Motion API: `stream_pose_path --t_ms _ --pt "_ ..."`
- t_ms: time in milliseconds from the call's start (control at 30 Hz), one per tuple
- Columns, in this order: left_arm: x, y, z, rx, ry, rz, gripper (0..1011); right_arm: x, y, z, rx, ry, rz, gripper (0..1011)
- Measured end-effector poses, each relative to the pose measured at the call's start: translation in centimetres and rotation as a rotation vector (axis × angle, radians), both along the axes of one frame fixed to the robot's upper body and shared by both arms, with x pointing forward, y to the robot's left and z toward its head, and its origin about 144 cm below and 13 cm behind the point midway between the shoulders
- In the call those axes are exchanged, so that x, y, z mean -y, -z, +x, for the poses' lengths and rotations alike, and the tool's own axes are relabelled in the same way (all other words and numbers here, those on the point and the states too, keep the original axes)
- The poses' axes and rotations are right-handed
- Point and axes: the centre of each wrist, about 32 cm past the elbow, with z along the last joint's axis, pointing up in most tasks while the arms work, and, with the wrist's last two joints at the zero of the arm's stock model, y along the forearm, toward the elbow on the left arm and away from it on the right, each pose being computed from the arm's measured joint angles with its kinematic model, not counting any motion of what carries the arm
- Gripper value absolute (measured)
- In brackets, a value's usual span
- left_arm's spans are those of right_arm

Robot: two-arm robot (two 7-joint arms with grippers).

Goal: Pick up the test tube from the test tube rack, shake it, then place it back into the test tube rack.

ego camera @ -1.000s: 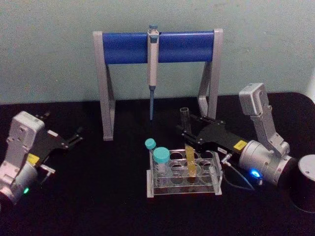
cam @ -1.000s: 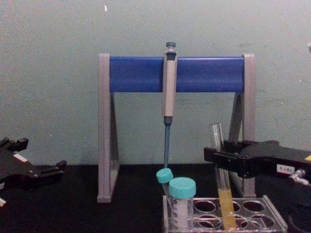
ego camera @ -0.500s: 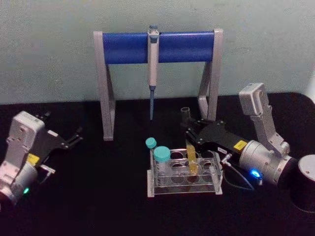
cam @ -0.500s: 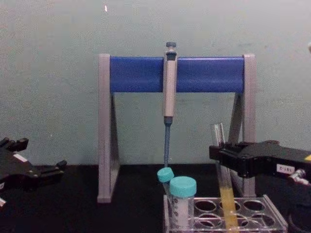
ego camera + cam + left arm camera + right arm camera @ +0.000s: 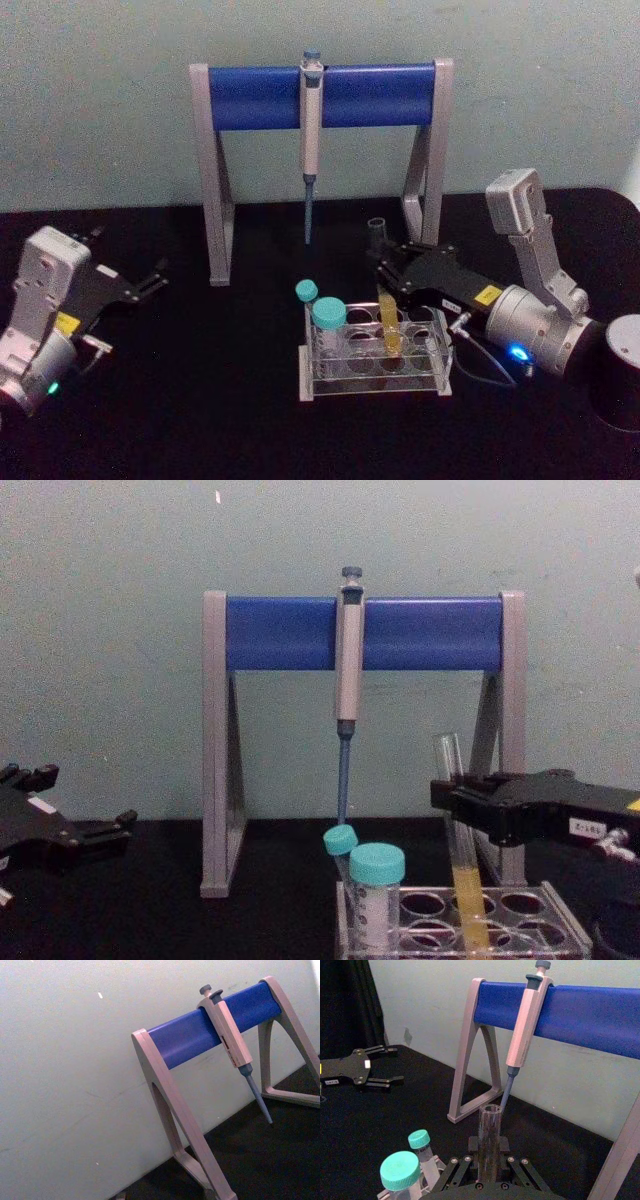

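Glass test tube [image 5: 462, 885], holding yellow-orange liquid, is shown nearly upright in a middle hole of the test tube rack [image 5: 415, 383], its lower end sunk below the rack's top plate. The right gripper [image 5: 381, 270] is clamped on the tube's clear upper part, just beneath the open mouth. The left gripper [image 5: 395, 1064] is held well apart at the table's left side, fingers spread. Two teal-capped tubes [image 5: 327, 316] are lodged at the rack's left end. A pipette [image 5: 311, 110] is hung on the blue-barred stand [image 5: 260, 97] behind.
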Motion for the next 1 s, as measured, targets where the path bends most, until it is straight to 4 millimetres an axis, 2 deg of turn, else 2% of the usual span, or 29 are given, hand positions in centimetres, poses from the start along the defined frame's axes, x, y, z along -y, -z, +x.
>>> stream_pose_path --t_ms 467,1000 --pt "0.0 0.0 0.0 0.000 0.000 0.000 1001 0.4 -0.4 -0.3 0.020 0.002 0.055 229" --pt "0.0 0.0 0.0 0.000 0.000 0.000 1001 1.1 -2.7 -1.6 0.161 0.008 0.120 229"
